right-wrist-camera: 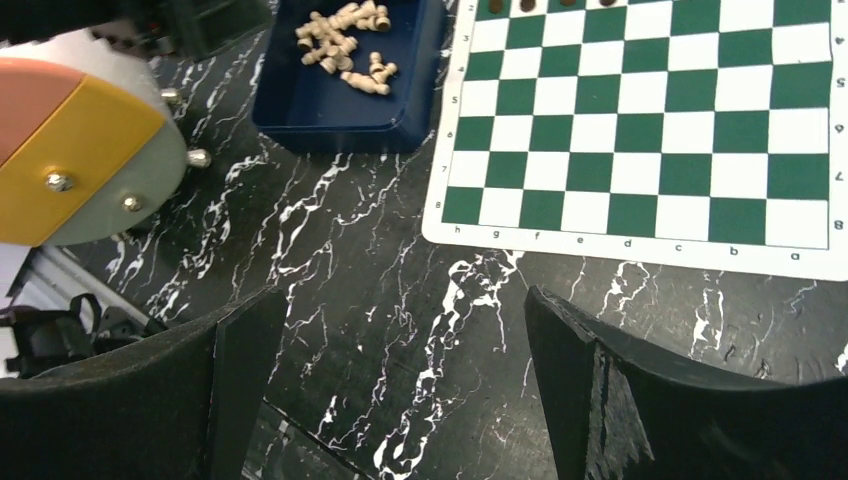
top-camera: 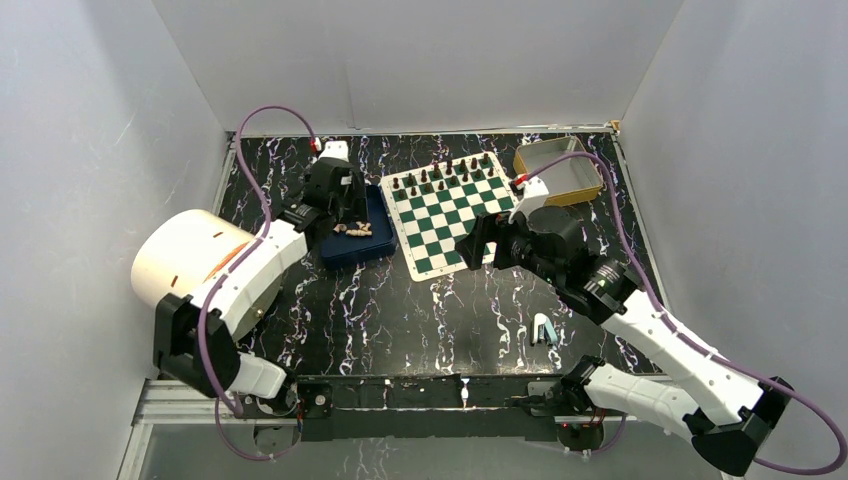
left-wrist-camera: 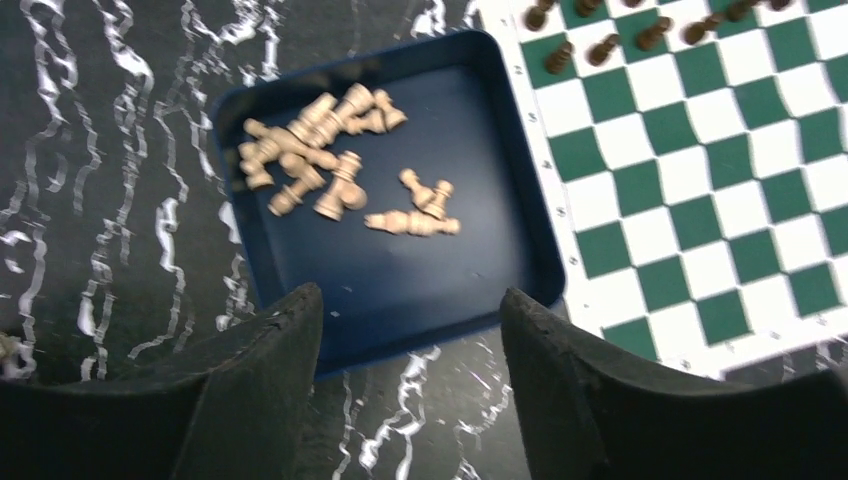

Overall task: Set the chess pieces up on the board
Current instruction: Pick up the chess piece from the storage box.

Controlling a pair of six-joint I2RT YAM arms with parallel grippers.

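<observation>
- The black marbled table [top-camera: 400, 320] carried everything.
- The green-and-white chessboard [top-camera: 455, 225] lay at the centre right. Dark pieces [top-camera: 445, 172] filled its far rows and its near rows were bare.
- The blue tray [top-camera: 360, 252] sat just left of the board.
- The left gripper [left-wrist-camera: 410, 310] hovered over the tray's near edge, jaws apart, holding nothing.
- The right gripper [right-wrist-camera: 405, 310] hung above the table by the board's near left corner, jaws wide and empty.
- The cream chess pieces [left-wrist-camera: 320, 150] lay toppled in the tray, most in a far-left heap and a few apart.
- They looked light, rigid, smooth and likely to roll. A stray piece looked easiest to take, pinched across its waist.
</observation>
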